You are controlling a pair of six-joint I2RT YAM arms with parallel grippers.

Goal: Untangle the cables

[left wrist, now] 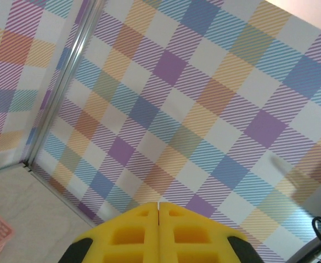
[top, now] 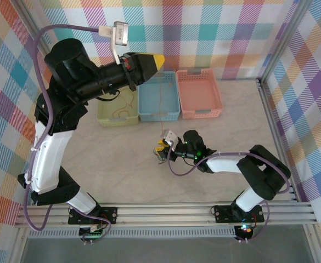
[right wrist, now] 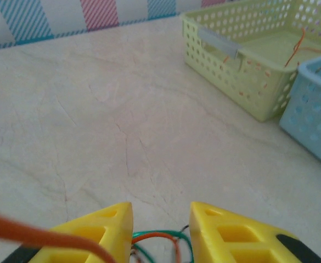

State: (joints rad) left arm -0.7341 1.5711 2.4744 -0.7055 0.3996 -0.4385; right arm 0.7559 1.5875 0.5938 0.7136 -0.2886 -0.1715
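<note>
Thin orange-red and green curly cables (right wrist: 159,241) hang above the pale marbled table (right wrist: 122,109), in the gap between the right gripper's (right wrist: 160,209) yellow jaws, which stand apart, unclamped. The raised left gripper (left wrist: 158,207) is clenched.

Three baskets line the table's (top: 122,170) far edge: one green basket (top: 118,121), one blue basket (top: 159,115), one pink basket (top: 201,113). There are two grippers, the left gripper (top: 158,59) and the right gripper (top: 160,150). One orange cable (right wrist: 294,46) lies in the green basket. One tangle of cables (right wrist: 160,239) shows orange, green and a trace of black, but its strand count cannot be told.
</note>
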